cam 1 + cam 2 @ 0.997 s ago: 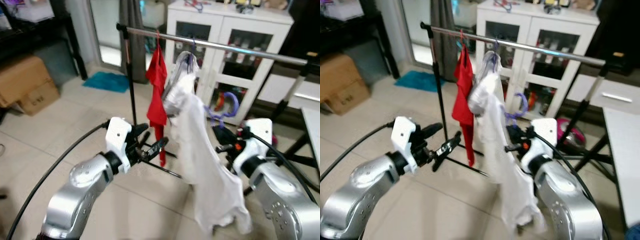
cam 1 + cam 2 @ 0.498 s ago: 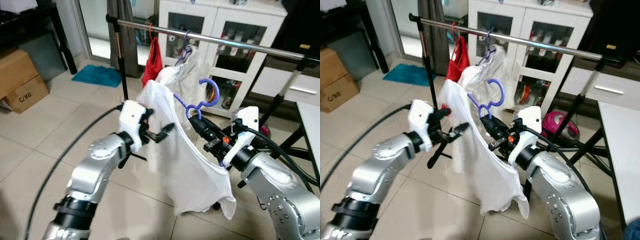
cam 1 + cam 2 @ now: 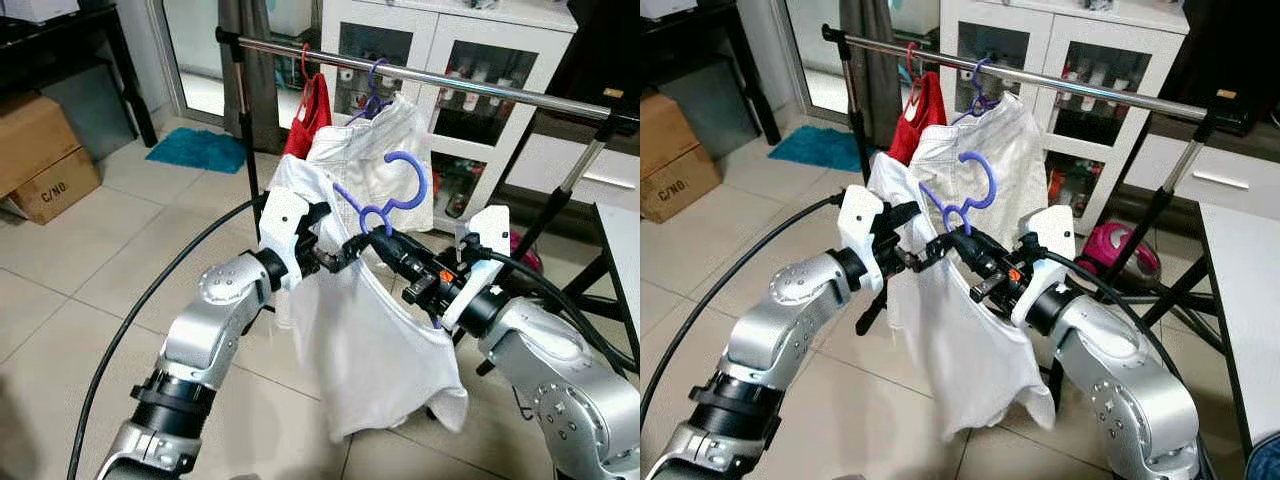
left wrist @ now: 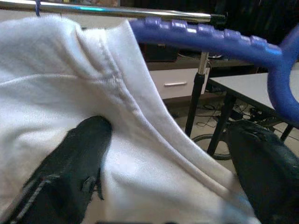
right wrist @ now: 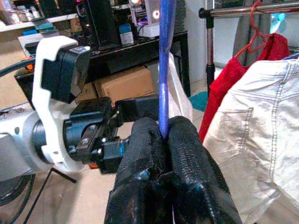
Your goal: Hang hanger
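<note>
- The hanger (image 3: 392,190), carrying a white shirt (image 3: 370,340), sits below the rail (image 3: 480,88).
- Right gripper (image 5: 164,135) is clenched on its neck; left gripper (image 4: 173,163) straddles the collar, spread.
- Risk: the shirt may slide off as it is lifted, or the hook may catch on the jeans (image 3: 385,160).

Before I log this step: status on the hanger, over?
Right gripper shut on purple hanger. Left gripper at the white shirt, jaws open. Hook below rail; hung clothes crowd it.

rail (image 3: 480,85) behind hanger (image 3: 385,195) | shirt (image 3: 370,350) on hanger | box (image 3: 45,160) far left
</note>
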You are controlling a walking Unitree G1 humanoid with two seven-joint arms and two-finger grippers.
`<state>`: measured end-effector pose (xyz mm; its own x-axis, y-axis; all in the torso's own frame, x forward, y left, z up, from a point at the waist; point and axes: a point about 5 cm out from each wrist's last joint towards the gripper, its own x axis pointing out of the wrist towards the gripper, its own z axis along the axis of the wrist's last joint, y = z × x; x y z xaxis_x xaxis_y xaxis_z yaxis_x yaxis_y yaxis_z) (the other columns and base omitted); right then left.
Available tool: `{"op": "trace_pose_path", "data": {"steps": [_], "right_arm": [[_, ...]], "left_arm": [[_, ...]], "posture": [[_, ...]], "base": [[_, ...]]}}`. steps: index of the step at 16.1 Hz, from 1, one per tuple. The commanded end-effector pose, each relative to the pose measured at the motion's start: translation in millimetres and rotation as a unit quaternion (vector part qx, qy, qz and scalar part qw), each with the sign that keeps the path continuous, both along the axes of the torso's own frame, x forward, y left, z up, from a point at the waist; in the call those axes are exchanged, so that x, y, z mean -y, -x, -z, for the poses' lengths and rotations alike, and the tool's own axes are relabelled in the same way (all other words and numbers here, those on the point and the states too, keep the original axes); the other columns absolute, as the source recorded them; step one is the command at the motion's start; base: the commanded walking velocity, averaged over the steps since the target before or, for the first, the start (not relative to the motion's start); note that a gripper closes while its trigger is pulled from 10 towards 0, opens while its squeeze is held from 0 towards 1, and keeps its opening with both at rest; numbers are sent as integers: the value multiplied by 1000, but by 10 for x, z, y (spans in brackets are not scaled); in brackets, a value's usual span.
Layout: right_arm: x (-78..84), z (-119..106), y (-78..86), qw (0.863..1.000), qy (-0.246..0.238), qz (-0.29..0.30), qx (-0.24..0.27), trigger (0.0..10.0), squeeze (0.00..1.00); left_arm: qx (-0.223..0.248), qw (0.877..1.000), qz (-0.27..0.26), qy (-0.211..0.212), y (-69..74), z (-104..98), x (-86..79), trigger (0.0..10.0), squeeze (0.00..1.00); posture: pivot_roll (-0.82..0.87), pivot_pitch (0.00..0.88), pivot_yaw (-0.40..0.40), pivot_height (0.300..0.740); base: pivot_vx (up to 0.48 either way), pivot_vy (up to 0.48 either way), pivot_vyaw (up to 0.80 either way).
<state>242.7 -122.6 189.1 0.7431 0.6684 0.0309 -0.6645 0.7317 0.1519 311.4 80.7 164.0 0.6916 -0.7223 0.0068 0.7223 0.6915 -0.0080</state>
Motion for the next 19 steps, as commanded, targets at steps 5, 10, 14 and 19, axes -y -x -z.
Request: {"op": "trace_pose_path", "data": {"steps": [5, 10, 14, 19], "right_arm": [[56, -43, -71, 1000, -16, 21, 9, 0, 0], [87, -31, -130, 999, -30, 23, 0, 0, 0], [65, -41, -131, 999, -35, 3, 0, 0, 0], [52, -52, -130, 999, -35, -6, 1, 0, 0]], "left_arm": [[28, 998, -52, -12, -19, -22, -8, 0, 0], [41, 993, -110, -14, 7, -35, -59, 0, 0], [38, 992, -119, -11, -27, -11, -92, 0, 0], [33, 996, -78, -21, -82, -8, -62, 0, 0]], "posture": [[23, 0, -24, 740], [34, 0, -36, 740], [35, 0, -45, 740], [33, 0, -45, 740]], "base": [[0, 0, 0], [0, 0, 0], [0, 0, 0], [0, 0, 0]]}}
